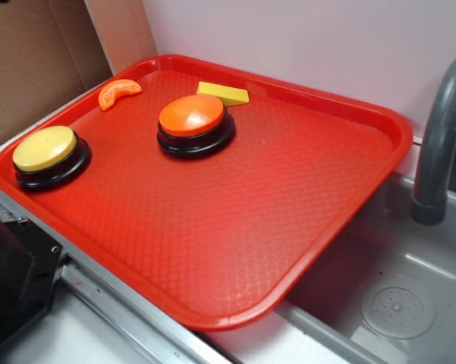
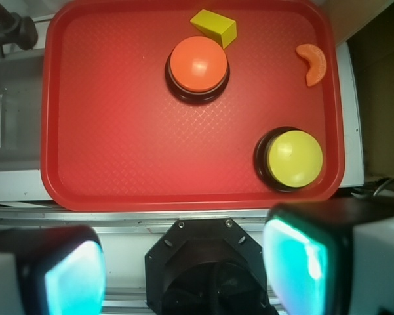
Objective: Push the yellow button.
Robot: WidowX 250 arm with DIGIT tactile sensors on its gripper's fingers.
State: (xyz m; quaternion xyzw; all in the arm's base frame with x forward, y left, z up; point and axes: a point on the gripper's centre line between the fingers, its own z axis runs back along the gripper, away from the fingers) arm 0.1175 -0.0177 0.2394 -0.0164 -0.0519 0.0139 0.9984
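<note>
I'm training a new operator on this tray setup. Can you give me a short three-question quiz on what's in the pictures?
1. True or false: the yellow button sits near a corner of the tray.
2. What lies right beside the orange button? A) orange slice B) yellow block C) faucet
3. Fill in: the tool is ___ and touches nothing.

Key: 1 true. 2 B, the yellow block; the orange slice lies apart. 3 open.

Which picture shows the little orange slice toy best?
The exterior view: the curved orange slice toy lies near the red plastic tray's back corner, its segment markings visible. The wrist view shows the slice from straight above, as a plain crescent by the tray edge.
</note>
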